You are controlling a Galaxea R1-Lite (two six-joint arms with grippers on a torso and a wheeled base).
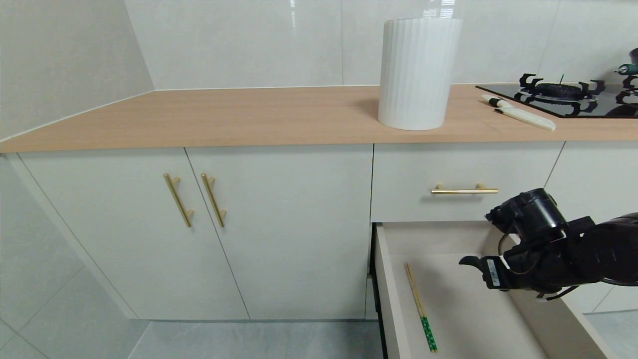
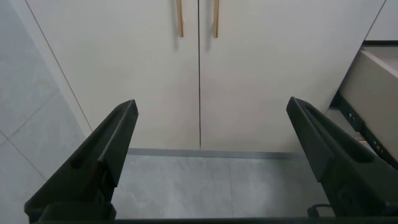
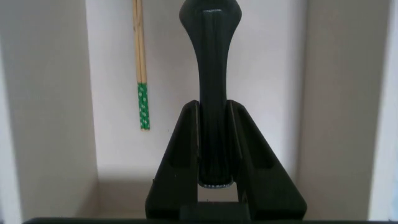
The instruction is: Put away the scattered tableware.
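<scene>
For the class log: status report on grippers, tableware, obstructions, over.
Left gripper open, empty. Right gripper shut on black utensil above open drawer. Chopsticks lying in drawer. Nothing between utensil and drawer floor.

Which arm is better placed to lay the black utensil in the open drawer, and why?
Right. The right gripper is shut on the black utensil above the open drawer, near the chopsticks. The left gripper is open and empty, facing the cabinet doors.
</scene>
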